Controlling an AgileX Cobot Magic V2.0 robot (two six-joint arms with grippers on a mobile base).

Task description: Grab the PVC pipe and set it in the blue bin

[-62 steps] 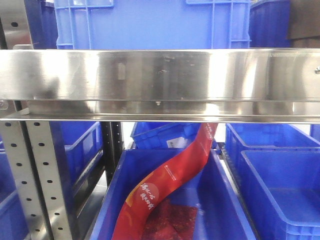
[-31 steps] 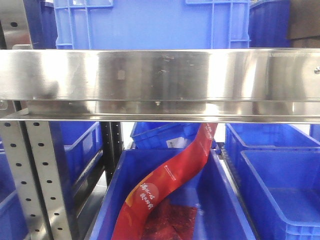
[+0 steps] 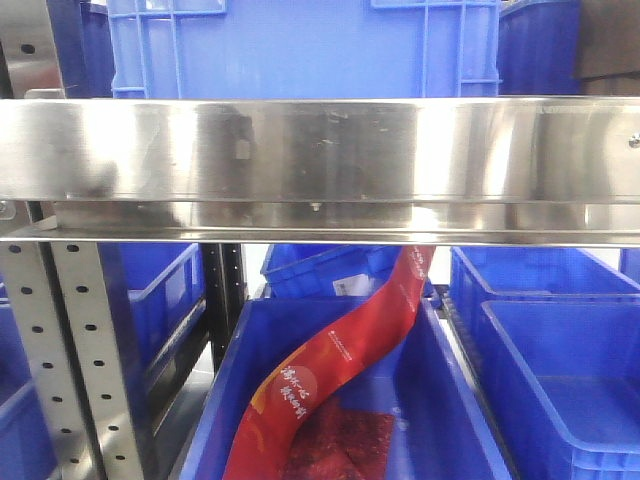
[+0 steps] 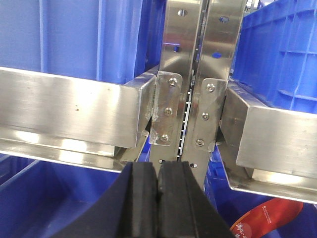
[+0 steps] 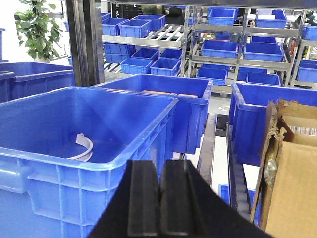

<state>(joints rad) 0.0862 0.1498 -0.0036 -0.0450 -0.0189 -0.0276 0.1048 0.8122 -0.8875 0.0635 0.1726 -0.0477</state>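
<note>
Curved white PVC pipe [image 5: 83, 148] in blue bin [image 5: 124, 153], ahead-left of right tool [image 5: 159, 198]; nearer than left tool [image 4: 158, 198]; both pinched closed, empty.

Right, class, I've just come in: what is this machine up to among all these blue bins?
Nothing is being handled at this moment. Both pincers are shut and empty: the left pincer faces the steel shelf upright, and the right pincer points toward a large blue bin with a curved white strip lying inside. It may be the PVC piece, but that is uncertain. In the front view, a red package leans in a lower bin. No pipe is gripped yet.
</note>
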